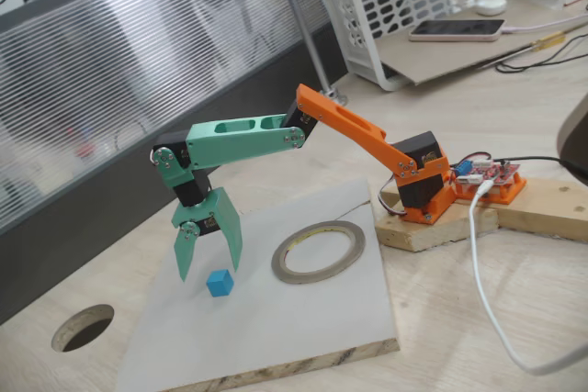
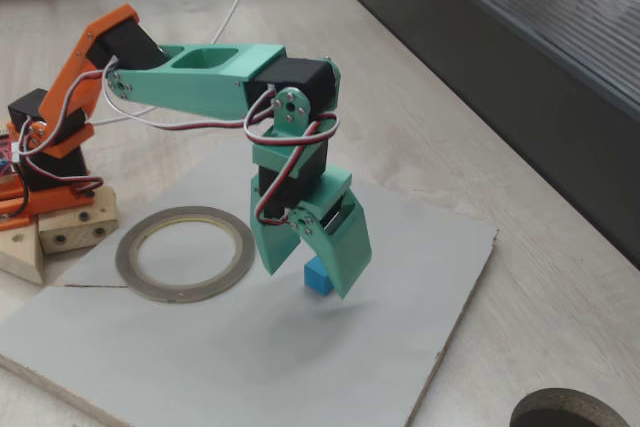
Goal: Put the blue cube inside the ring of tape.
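The blue cube [image 1: 220, 283] [image 2: 316, 276] lies on the white board [image 1: 276, 337] [image 2: 200, 357]. My green gripper [image 1: 209, 271] [image 2: 307, 281] points down over it, open, with a finger on either side and its tips close to the board. In one fixed view the nearer finger [image 2: 345, 252] hides part of the cube. The jaws do not touch the cube. The grey ring of tape [image 1: 317, 276] [image 2: 124, 255] lies flat on the same board, between the cube and the arm's base, and holds nothing.
A dark round hole [image 1: 83, 327] [image 2: 565, 409] is cut in the table beyond the board's edge. The orange base [image 1: 427, 192] sits on wooden blocks with a white cable [image 1: 482, 291] trailing off. A white basket [image 1: 386, 6] and a phone [image 1: 457, 30] lie at the back.
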Controlling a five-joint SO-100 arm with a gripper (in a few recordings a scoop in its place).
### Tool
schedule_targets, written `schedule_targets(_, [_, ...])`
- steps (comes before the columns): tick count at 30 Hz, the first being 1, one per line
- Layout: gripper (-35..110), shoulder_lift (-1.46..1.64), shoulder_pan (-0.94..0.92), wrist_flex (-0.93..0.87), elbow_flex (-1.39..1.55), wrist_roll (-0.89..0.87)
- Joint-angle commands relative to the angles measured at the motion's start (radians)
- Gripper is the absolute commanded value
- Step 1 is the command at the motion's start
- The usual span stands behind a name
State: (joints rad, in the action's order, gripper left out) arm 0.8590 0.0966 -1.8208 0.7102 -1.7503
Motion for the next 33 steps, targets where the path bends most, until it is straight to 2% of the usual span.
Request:
schedule_targets(1, [60,0.028,0.017,-0.009,0.003,-0.011])
schedule_targets(33, [60,-0.064,0.015,-0.009,-0.009,-0.011])
